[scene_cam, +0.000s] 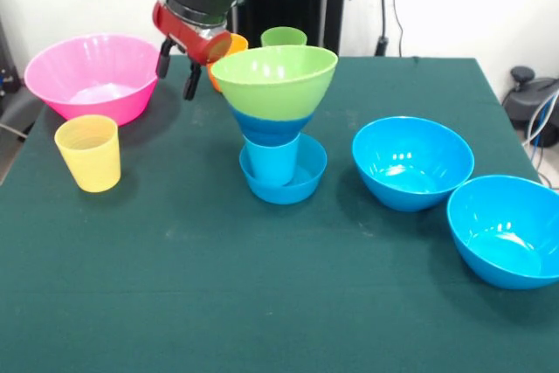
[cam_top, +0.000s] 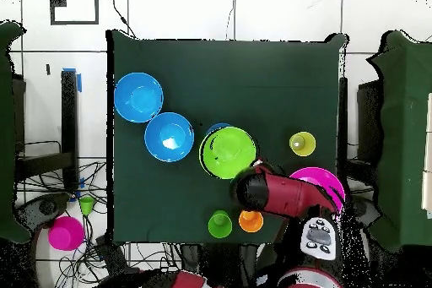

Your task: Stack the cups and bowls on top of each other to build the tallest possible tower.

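**Tower half built as Sawyer arm hangs beside it, empty-handed**

Front view: tower (scene_cam: 276, 120) rises at frame centre on the green table (scene_cam: 262, 303), a light blue cup (scene_cam: 272, 160) standing in a small blue bowl (scene_cam: 284, 181), a blue bowl above it and a lime green bowl (scene_cam: 275, 76) flaring widest on top. The gripper (scene_cam: 177, 73) hangs at upper left, just beside the lime bowl's rim, its two dark fingers (scene_cam: 191, 84) fully parted and holding nothing. An orange cup (scene_cam: 232, 44) shows partly behind the gripper, with a green cup (scene_cam: 284, 37) at the top of the frame. The pink ribbed bowl (scene_cam: 94, 76) sits at far left, the yellow cup (scene_cam: 88, 153) below it. Two large blue bowls (scene_cam: 411, 162) (scene_cam: 507, 229) wait at right, touching or nearly so.

Overhead view: arm (cam_top: 278, 193) reaches in from the lower edge, its end close against the lime bowl (cam_top: 228, 151) at centre. The two blue bowls (cam_top: 138, 96) (cam_top: 169, 136) lie at upper left, the pink bowl (cam_top: 325, 179) at right half hidden under the arm, the yellow cup (cam_top: 302, 143) above it, the green (cam_top: 220, 223) and orange (cam_top: 251, 220) cups at the lower edge.

The risk, as judged from here, lies in the narrow footing: a wide bowl balanced over a single cup would likely tip if the gripper brushed its rim, or if the pink bowl were set down off-centre.
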### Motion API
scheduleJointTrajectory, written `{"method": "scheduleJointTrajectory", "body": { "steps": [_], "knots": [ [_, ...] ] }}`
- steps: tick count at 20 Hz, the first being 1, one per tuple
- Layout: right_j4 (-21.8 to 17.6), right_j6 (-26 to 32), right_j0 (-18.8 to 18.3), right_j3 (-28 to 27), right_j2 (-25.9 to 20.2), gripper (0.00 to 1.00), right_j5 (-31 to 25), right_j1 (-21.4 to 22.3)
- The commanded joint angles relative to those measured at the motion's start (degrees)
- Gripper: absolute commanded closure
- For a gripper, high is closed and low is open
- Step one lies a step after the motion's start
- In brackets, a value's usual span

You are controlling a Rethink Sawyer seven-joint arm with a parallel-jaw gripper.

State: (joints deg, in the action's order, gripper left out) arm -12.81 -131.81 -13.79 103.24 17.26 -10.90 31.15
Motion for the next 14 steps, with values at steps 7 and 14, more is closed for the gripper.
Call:
{"method": "scheduleJointTrajectory", "body": {
  "steps": [7, 14],
  "knots": [
    [-2.6, -1.4, 0.5, 0.9, -4.9, 0.0, 2.5, -3.0],
    [-2.5, 1.0, -1.7, 3.7, -7.7, 0.0, -2.1, 2.4]
  ]
}}
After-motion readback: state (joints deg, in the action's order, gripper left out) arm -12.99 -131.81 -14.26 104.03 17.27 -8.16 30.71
